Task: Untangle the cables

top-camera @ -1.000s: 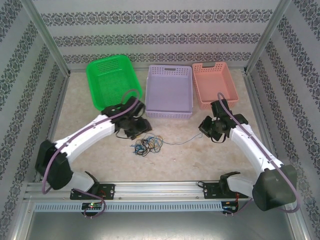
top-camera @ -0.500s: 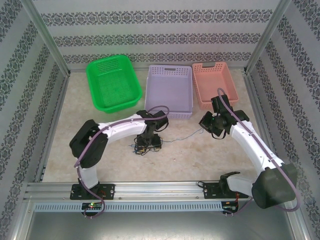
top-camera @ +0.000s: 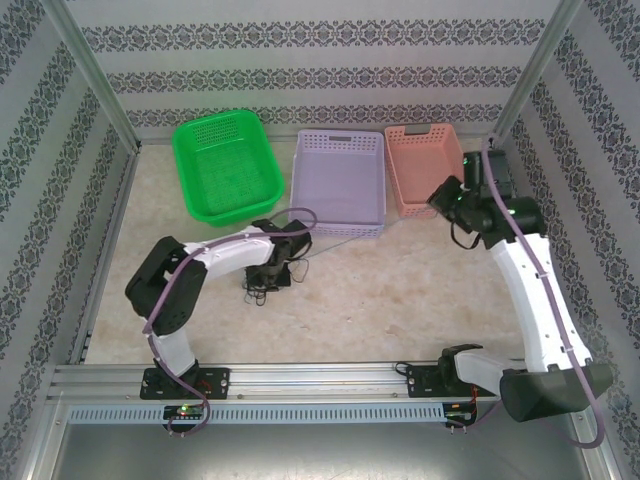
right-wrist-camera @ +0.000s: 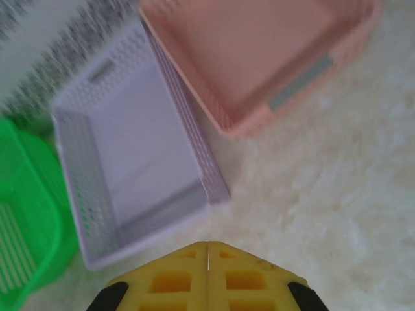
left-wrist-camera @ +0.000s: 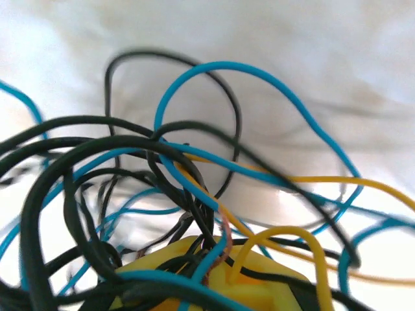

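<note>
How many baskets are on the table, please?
3: green basket at far left, lavender basket in the middle, pink basket at right.

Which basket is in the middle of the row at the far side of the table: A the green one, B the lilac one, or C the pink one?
B: in the top view the lilac basket stands between the green basket on its left and the pink basket on its right.

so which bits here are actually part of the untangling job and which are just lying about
In the job: cables, left pincer shut on them.
Lying about: green basket, purple basket, pink basket.
</note>
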